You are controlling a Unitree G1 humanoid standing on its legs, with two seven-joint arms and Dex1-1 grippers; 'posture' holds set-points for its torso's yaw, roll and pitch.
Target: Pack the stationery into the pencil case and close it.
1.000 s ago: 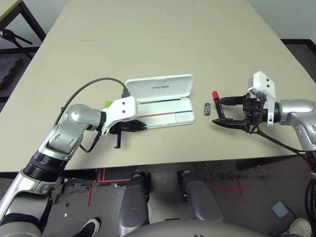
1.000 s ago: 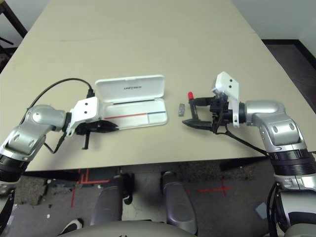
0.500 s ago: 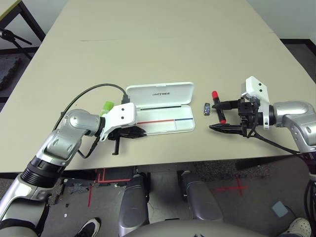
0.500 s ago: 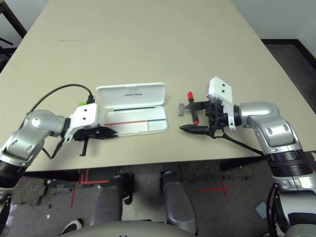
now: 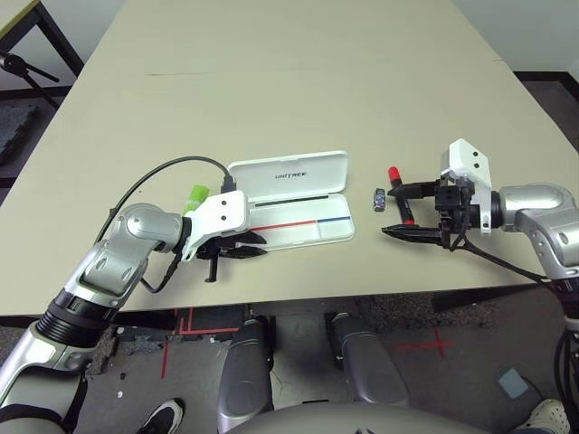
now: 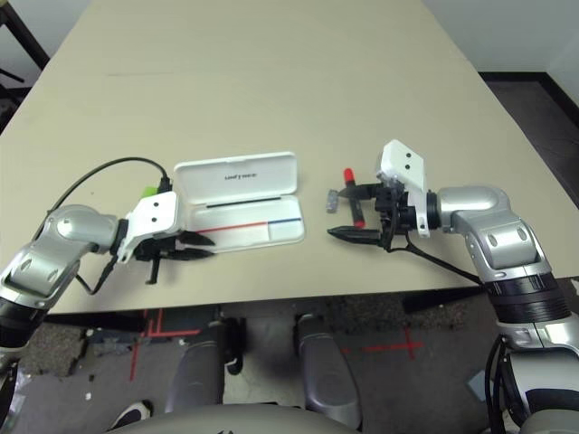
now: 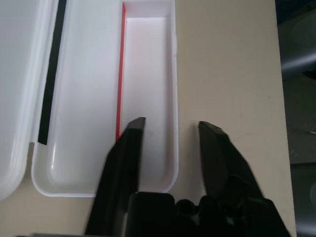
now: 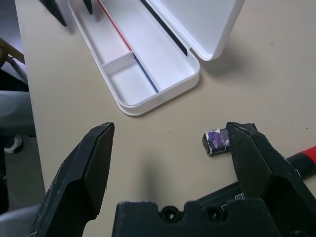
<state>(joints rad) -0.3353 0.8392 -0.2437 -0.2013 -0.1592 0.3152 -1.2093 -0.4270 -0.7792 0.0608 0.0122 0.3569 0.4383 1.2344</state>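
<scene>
While the case (image 5: 291, 201) lies open with nothing inside, the job is at the packing step. The right claw (image 5: 397, 211) hovers with its two fingers spread wide and empty, on the side of the case away from the left arm. The marker (image 5: 400, 194) lies between those fingers, and the eraser (image 8: 216, 141) sits just beside one finger, between marker and case. The left claw (image 7: 170, 131) is parted and grips nothing; its fingers straddle the near wall at the opposite end of the case, one finger inside the tray, one outside. The highlighter (image 5: 195, 196) lies near that end, behind the left wrist. Judged next move: the right claw should lower, centre on the marker or eraser, and close, then carry it across to the tray. The left claw looks placed to steady the case
</scene>
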